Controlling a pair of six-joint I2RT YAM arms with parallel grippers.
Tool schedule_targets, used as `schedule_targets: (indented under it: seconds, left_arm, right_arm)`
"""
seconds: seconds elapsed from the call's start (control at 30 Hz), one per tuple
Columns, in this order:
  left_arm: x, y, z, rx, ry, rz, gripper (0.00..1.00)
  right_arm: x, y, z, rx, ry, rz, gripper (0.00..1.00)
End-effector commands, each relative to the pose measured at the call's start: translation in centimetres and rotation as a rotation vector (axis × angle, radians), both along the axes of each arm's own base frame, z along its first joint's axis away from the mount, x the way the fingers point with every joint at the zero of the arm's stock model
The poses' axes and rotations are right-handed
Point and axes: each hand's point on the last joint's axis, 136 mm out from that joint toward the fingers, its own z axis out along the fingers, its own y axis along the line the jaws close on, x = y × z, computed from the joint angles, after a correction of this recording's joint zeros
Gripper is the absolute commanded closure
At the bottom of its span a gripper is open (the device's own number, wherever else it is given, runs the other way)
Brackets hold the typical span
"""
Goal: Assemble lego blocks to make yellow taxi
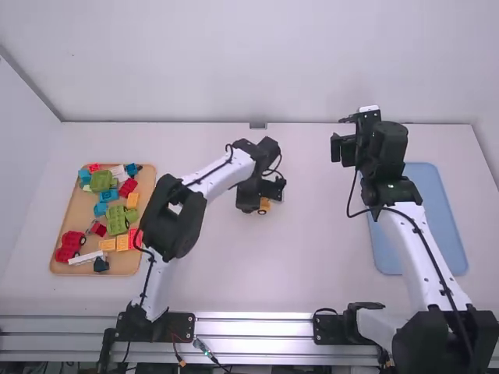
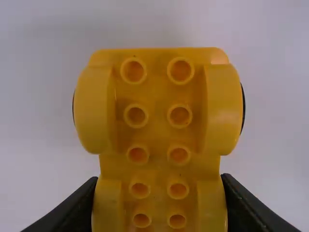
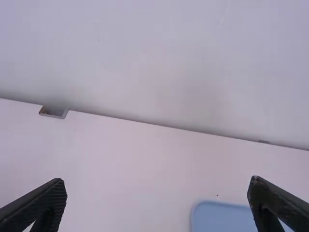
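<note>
The left gripper is closed on a yellow wheeled piece, one finger against each side. In its wrist view the piece shows its hollow studs in two rows and rounded arches along both flanks. Its near end is cut off by the bottom edge, and only dark slivers of wheel show past the arches. In the high view the gripper covers most of the piece; a bit of yellow and a dark wheel peek out near the middle of the table. Whether it touches the tabletop, I cannot tell.

The right gripper stands with its fingers wide apart and nothing between them, toward the table's far side. Behind that arm lies a blue tray, partly hidden by it and cut off in the right wrist view.

Well apart, beyond the left arm, a wooden tray holds red, green, blue, white and yellow-orange blocks, some overlapping and hard to separate, with a red wheeled piece among them.
</note>
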Motion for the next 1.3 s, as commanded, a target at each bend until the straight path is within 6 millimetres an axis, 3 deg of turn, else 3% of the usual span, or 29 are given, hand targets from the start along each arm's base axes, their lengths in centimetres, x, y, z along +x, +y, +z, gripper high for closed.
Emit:
schedule_targets:
  seconds: [0.0, 0.1, 0.3, 0.47, 0.63, 0.67, 0.77, 0.8, 0.83, 0.87, 1.0, 1.13, 1.2, 1.23, 1.27]
  left_arm:
    - [-1.9, -1.1, 0.4, -0.052, 0.042, -0.012, 0.98]
    - [-2.9, -1.1, -1.3, -0.046, 0.056, -0.016, 0.98]
    - [-2.9, -0.3, -4.0, -0.039, 0.032, 0.087, 0.98]
    - [-2.5, -0.3, -4.2, -0.042, 0.009, 0.151, 0.98]
    - [-3.4, -1.2, -4.2, -0.085, 0.058, 0.152, 0.93]
    - [-3.5, -1.0, -4.3, -0.077, 0.055, 0.161, 0.89]
    - [-3.3, -1.1, -4.4, -0.059, 0.017, 0.173, 0.54]
    - [-3.2, -1.2, -4.4, -0.061, 0.007, 0.168, 0.37]
    - [-3.0, -1.3, -4.4, -0.06, -0.007, 0.169, 0.01]
    - [-2.8, -1.3, -4.3, -0.064, -0.012, 0.176, 0.01]
    - [-1.8, -1.5, -3.1, -0.09, -0.061, 0.17, 0.01]
    - [-0.9, -0.9, 1.3, -0.17, -0.114, 0.163, 0.01]
    - [-0.1, 0.9, 4.5, -0.203, -0.165, 0.212, 0.01]
    - [0.0, 1.1, 4.7, -0.204, -0.168, 0.218, 0.01]
    - [0.7, 2.6, 6.7, -0.222, -0.209, 0.294, 0.01]
  right_arm:
    - [0.4, -0.1, 1.3, 0.004, -0.027, -0.003, 0.01]
    - [0.4, -0.1, 1.3, 0.005, -0.027, -0.002, 0.01]
    - [0.4, -0.1, 1.3, 0.005, -0.028, -0.002, 0.01]
    - [0.4, -0.1, 1.3, 0.004, -0.028, -0.003, 0.01]
    - [0.4, -0.1, 1.4, 0.005, -0.032, -0.002, 0.01]
    - [0.5, -0.1, 1.5, 0.005, -0.035, -0.002, 0.01]
    - [0.5, -0.1, 1.6, 0.005, -0.042, -0.002, 0.01]
    - [0.6, -0.1, 1.7, 0.006, -0.046, -0.003, 0.01]
    - [0.6, 0.0, 1.8, 0.006, -0.05, -0.002, 0.01]
    - [0.6, -0.1, 1.8, 0.006, -0.051, -0.002, 0.01]
    - [0.6, -0.1, 1.9, 0.006, -0.055, -0.002, 0.01]
    - [0.6, -0.1, 1.9, 0.006, -0.054, -0.003, 0.01]
    - [0.6, -0.1, 1.9, 0.006, -0.054, -0.002, 0.01]
    - [0.6, -0.1, 1.9, 0.006, -0.054, -0.003, 0.01]
    - [0.6, -0.1, 1.9, 0.006, -0.054, -0.002, 0.01]
